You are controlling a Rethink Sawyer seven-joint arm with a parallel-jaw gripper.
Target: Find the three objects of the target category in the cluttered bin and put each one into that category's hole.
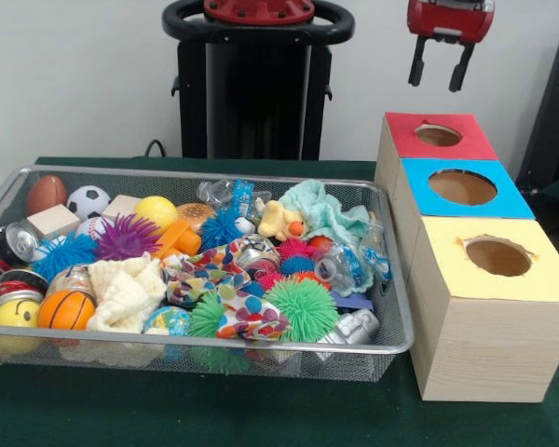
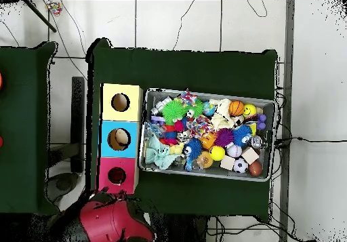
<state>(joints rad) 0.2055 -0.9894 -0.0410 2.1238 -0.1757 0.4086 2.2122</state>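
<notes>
The silver wire-mesh bin (image 1: 121, 170) lies on the green table, full of mixed toys; it also shows in the overhead view (image 2: 203, 174). A yellow duck (image 1: 279, 222) with an orange beak lies near the bin's far side, next to a teal cloth. No tiger or teddy bear shows. The red-topped box's hole (image 1: 438, 135) is at the far right; it also shows in the overhead view (image 2: 116, 175). My gripper (image 1: 436, 84) hangs open and empty, high above that hole.
A blue-topped box (image 1: 503, 191) and a yellow-topped box (image 1: 545, 279) stand in a row in front of the red one. In the bin lie an orange basketball (image 1: 65, 310), a green spiky ball (image 1: 303, 307), a purple spiky ball (image 1: 126, 237) and a teal cloth (image 1: 326, 209).
</notes>
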